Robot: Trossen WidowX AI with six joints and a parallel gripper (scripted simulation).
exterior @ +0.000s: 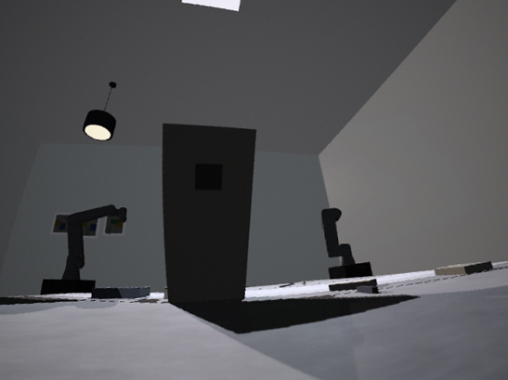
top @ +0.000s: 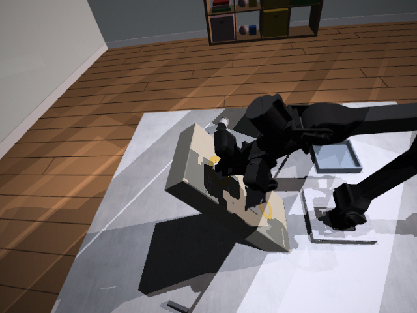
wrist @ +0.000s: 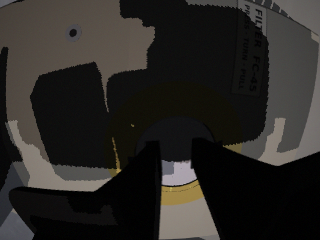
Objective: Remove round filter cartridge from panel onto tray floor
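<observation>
The service panel (top: 178, 163) (exterior: 203, 243) (wrist: 112, 45) is a beige slanted block; the exterior view shows only its dark back. The round filter cartridge (wrist: 174, 177) sits inside a yellow ring on the panel face, half in shadow. My gripper (top: 217, 168) (wrist: 174, 144) is at the panel face, its two fingertips at opposite sides of the cartridge face, shut on the cartridge. The fingertips cover the slots, and how far the cartridge stands out cannot be told. The tray (top: 338, 170) (exterior: 125, 292) is blue-grey and lies right of the panel in the top view, with nothing seen in it.
A second yellow ring (top: 270, 214) marks the lower part of the panel. Another black arm (top: 350, 202) reaches over a pale board (top: 343, 240) at the right. A small white-topped cylinder (top: 223, 121) shows behind the panel. A small grey bar (top: 177, 306) lies at the front.
</observation>
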